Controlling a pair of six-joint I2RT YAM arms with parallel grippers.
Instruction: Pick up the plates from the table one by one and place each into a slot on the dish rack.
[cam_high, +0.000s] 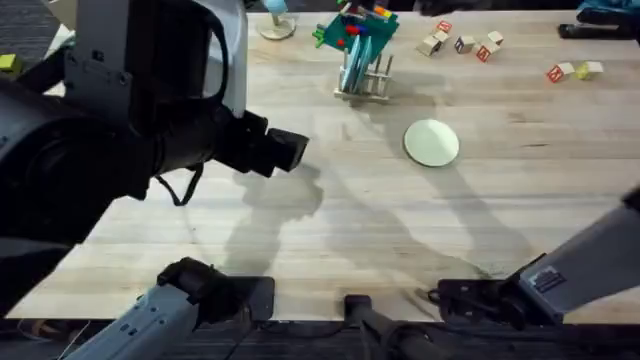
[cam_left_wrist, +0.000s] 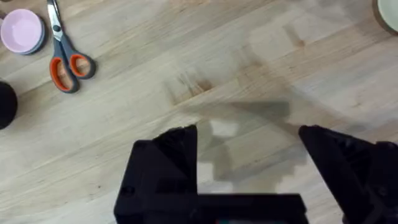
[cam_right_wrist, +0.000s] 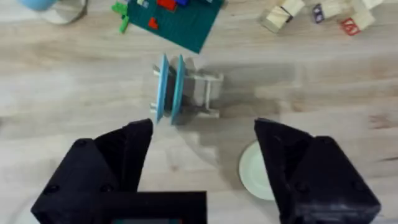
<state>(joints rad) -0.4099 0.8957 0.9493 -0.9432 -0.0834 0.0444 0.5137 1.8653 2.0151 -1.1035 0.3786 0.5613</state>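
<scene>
Plates: I count two blue plates (cam_right_wrist: 169, 87) slotted upright in the dish rack (cam_right_wrist: 202, 93); one cream plate (cam_high: 432, 142) remains on the worktop (cam_high: 330, 230). Both end effectors, left (cam_left_wrist: 249, 140) and right (cam_right_wrist: 205, 140), gape wide, empty.

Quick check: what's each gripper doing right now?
Left gripper: open, holding nothing, above bare table.
Right gripper: open, holding nothing.

Dark floor (cam_high: 30, 30) beyond the tabletop's far edge; soft shadows across the wood
</scene>
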